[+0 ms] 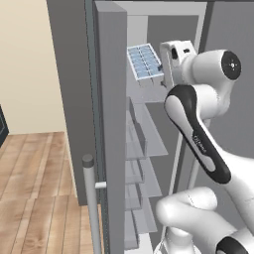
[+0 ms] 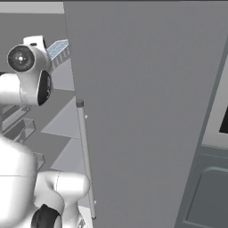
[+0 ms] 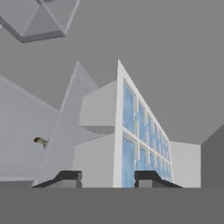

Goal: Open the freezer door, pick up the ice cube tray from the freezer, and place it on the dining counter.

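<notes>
The freezer door stands open, edge-on, with its silver bar handle on the left and inner bins facing the freezer. The ice cube tray, white with pale blue cubes, hangs tilted above the upper glass shelf, in front of the compartment's back wall. My gripper is shut on its right edge. In the hand view the tray stands on edge between the two dark fingertips of the gripper. A corner of the tray shows past the arm in the right base view. The dining counter is out of view.
Translucent shelves step down inside the freezer below the tray. A plain grey door with its own bar handle closes off the right side. A dark oven front lies further right. Wood floor lies left of the open door.
</notes>
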{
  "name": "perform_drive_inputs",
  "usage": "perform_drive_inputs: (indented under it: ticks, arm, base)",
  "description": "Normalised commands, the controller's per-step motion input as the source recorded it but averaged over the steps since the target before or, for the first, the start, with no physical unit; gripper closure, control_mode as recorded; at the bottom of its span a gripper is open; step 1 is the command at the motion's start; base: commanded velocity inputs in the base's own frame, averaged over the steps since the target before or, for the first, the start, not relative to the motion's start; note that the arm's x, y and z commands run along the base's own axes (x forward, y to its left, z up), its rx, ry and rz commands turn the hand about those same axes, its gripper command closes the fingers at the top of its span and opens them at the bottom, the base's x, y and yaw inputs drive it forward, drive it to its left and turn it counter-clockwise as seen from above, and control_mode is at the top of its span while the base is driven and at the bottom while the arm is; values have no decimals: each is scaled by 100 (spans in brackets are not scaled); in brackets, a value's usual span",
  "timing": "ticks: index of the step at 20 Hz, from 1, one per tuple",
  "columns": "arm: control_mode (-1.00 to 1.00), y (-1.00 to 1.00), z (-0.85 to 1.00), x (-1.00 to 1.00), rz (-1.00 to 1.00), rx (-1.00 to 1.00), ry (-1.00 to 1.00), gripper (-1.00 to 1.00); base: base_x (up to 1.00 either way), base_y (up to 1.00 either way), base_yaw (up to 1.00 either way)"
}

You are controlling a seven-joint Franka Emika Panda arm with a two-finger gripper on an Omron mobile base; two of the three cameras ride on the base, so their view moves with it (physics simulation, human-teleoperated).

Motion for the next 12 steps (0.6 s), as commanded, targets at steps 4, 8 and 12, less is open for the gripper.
perform_drive_inputs:
  ticks: [4,8,12]
  arm:
    - [-100,-12,1,-100,-2,0,0,100]
    - [-100,-15,15,-100,0,4,0,100]
    - [-100,-1,14,-100,0,4,1,100]
  base:
    - [0,0,0]
    - [0,0,0]
    - [0,0,0]
